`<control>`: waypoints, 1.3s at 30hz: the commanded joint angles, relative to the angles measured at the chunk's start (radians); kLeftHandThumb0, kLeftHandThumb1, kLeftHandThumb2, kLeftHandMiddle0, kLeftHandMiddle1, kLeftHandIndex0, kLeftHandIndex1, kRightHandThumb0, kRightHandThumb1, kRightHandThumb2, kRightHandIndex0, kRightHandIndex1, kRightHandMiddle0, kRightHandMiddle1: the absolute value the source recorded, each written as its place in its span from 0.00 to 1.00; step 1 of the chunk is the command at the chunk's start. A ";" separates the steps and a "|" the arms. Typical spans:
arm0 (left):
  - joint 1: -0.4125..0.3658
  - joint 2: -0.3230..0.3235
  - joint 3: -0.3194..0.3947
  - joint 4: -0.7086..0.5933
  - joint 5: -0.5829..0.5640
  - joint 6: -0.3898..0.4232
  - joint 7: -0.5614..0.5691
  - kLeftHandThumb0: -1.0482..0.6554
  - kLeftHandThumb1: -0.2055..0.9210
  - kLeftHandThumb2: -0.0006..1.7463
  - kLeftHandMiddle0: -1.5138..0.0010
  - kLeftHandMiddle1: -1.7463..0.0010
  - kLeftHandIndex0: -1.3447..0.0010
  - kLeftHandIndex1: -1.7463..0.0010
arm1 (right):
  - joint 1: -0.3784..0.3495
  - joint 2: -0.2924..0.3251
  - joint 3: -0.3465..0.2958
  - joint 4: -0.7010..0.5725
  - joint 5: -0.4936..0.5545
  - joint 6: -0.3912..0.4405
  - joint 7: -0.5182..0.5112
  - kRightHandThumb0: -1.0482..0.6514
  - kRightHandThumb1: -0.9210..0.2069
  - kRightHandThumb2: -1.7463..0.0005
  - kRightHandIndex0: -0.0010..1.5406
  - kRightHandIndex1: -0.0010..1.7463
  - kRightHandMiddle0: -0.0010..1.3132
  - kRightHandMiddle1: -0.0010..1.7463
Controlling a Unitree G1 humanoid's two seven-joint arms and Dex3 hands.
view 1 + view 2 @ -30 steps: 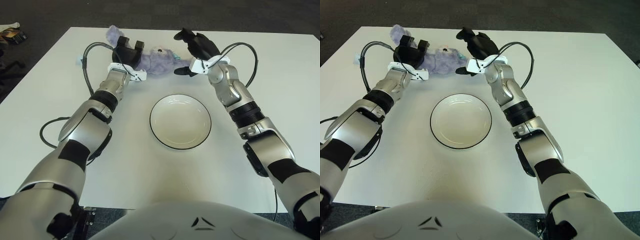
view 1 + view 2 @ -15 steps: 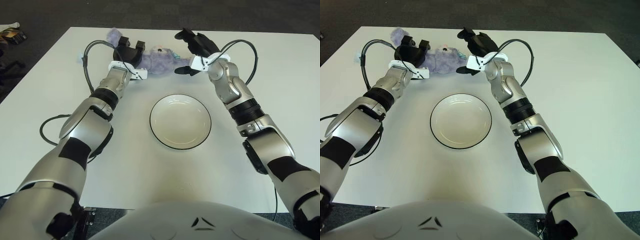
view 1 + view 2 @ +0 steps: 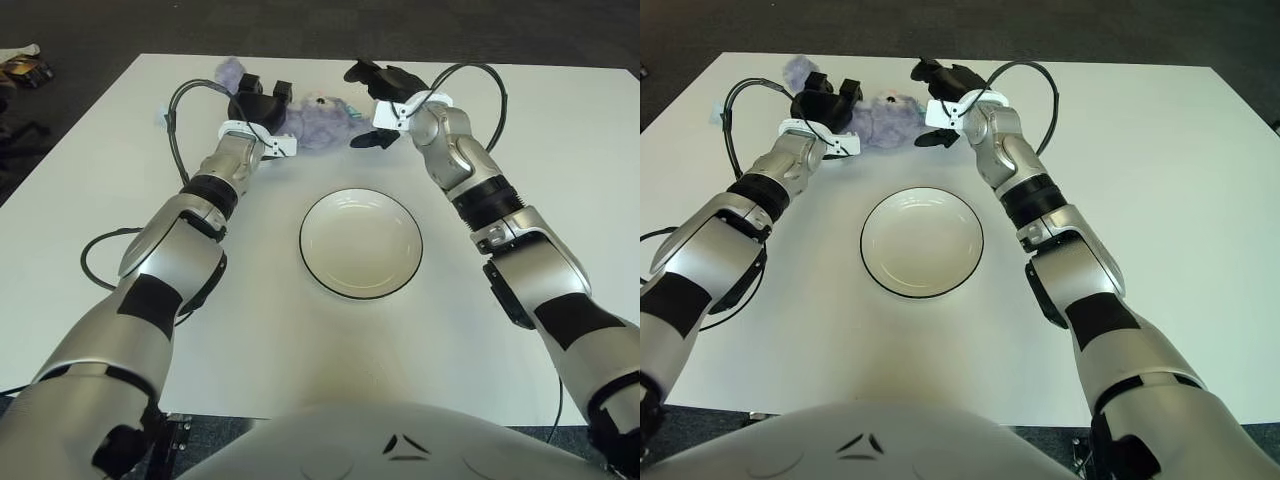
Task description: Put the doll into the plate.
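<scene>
A purple plush doll (image 3: pixel 318 120) lies near the far edge of the white table. My left hand (image 3: pixel 260 98) is at the doll's left end, its black fingers half spread and closing on the plush. At the doll's right end is my right hand (image 3: pixel 363 106), fingers spread wide, one above the doll's edge and the thumb low by the table. The white plate (image 3: pixel 361 245) with a dark rim sits empty at the table's centre, nearer to me than the doll.
Black cables loop from both wrists over the table (image 3: pixel 520 120). A further cable (image 3: pixel 95 255) lies by my left forearm. Small items (image 3: pixel 25 68) sit on the dark floor beyond the table's far left corner.
My right hand has shifted left and farther away, closing in on the doll's right end. My left hand has edged slightly farther along the doll's left end. The doll and the plate stay in place.
</scene>
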 commanded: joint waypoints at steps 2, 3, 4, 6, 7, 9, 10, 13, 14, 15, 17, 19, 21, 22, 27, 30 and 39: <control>0.017 -0.007 0.014 0.010 -0.030 -0.042 -0.021 0.64 0.39 0.74 0.67 0.16 0.66 0.06 | -0.048 0.000 0.028 0.090 -0.020 -0.048 -0.025 0.21 0.49 0.53 0.00 0.36 0.00 0.38; 0.017 -0.007 0.017 0.010 -0.034 -0.045 -0.021 0.63 0.37 0.76 0.62 0.17 0.60 0.04 | -0.053 0.001 0.031 0.105 -0.021 -0.056 -0.031 0.21 0.48 0.53 0.00 0.35 0.00 0.38; 0.019 -0.005 0.021 0.012 -0.039 -0.052 -0.021 0.63 0.36 0.76 0.60 0.18 0.58 0.03 | -0.058 0.002 0.036 0.120 -0.023 -0.061 -0.035 0.21 0.48 0.53 0.00 0.35 0.00 0.37; 0.021 -0.003 0.026 0.017 -0.047 -0.066 -0.019 0.62 0.31 0.80 0.53 0.19 0.51 0.01 | -0.069 0.005 0.043 0.154 -0.028 -0.072 -0.048 0.20 0.46 0.54 0.00 0.32 0.00 0.36; 0.022 -0.002 0.027 0.020 -0.051 -0.071 -0.018 0.62 0.29 0.82 0.51 0.20 0.50 0.01 | -0.075 0.007 0.045 0.173 -0.030 -0.078 -0.055 0.20 0.46 0.54 0.00 0.31 0.00 0.35; 0.022 -0.002 0.029 0.024 -0.056 -0.080 -0.016 0.62 0.25 0.84 0.47 0.20 0.47 0.01 | -0.086 0.013 0.050 0.211 -0.032 -0.090 -0.073 0.20 0.45 0.55 0.00 0.30 0.00 0.35; 0.022 -0.002 0.030 0.025 -0.057 -0.082 -0.016 0.62 0.23 0.86 0.46 0.21 0.46 0.00 | -0.090 0.014 0.051 0.222 -0.031 -0.095 -0.078 0.20 0.45 0.55 0.00 0.30 0.00 0.34; 0.027 0.000 0.040 0.029 -0.066 -0.103 -0.005 0.62 0.20 0.87 0.43 0.22 0.45 0.00 | -0.108 0.021 0.063 0.295 -0.040 -0.114 -0.118 0.19 0.44 0.55 0.00 0.29 0.00 0.34; 0.029 0.001 0.043 0.030 -0.070 -0.112 0.001 0.62 0.19 0.88 0.42 0.22 0.44 0.00 | -0.113 0.024 0.067 0.319 -0.044 -0.120 -0.134 0.19 0.43 0.56 0.00 0.28 0.00 0.34; 0.030 0.001 0.044 0.031 -0.072 -0.118 0.004 0.62 0.19 0.88 0.41 0.22 0.44 0.00 | -0.117 0.026 0.069 0.336 -0.045 -0.125 -0.145 0.19 0.43 0.56 0.00 0.28 0.00 0.34; 0.033 0.004 0.047 0.031 -0.075 -0.129 0.011 0.62 0.19 0.88 0.41 0.22 0.44 0.00 | -0.124 0.032 0.075 0.370 -0.048 -0.133 -0.169 0.20 0.44 0.56 0.00 0.27 0.00 0.34; 0.035 0.007 0.048 0.032 -0.078 -0.140 0.016 0.62 0.18 0.88 0.41 0.23 0.44 0.00 | -0.131 0.038 0.077 0.401 -0.048 -0.138 -0.190 0.20 0.44 0.56 0.00 0.27 0.00 0.34; 0.037 0.008 0.049 0.032 -0.080 -0.146 0.018 0.62 0.18 0.88 0.40 0.23 0.44 0.00 | -0.136 0.043 0.079 0.424 -0.046 -0.141 -0.206 0.21 0.44 0.56 0.00 0.28 0.00 0.34; 0.037 0.009 0.050 0.032 -0.083 -0.149 0.018 0.62 0.18 0.88 0.40 0.23 0.44 0.00 | -0.139 0.046 0.080 0.435 -0.046 -0.142 -0.214 0.21 0.44 0.56 0.00 0.28 0.00 0.34; 0.042 0.013 0.055 0.026 -0.090 -0.161 0.016 0.62 0.19 0.88 0.41 0.23 0.45 0.00 | -0.147 0.058 0.085 0.483 -0.045 -0.144 -0.244 0.16 0.40 0.60 0.00 0.37 0.00 0.31; 0.045 0.014 0.061 0.022 -0.096 -0.167 0.014 0.62 0.19 0.88 0.41 0.22 0.46 0.00 | -0.147 0.066 0.085 0.507 -0.039 -0.147 -0.257 0.13 0.38 0.61 0.00 0.42 0.00 0.30; 0.048 0.016 0.071 -0.002 -0.114 -0.173 -0.012 0.62 0.21 0.87 0.43 0.19 0.48 0.00 | -0.152 0.084 0.078 0.570 -0.026 -0.153 -0.284 0.11 0.37 0.63 0.00 0.45 0.00 0.32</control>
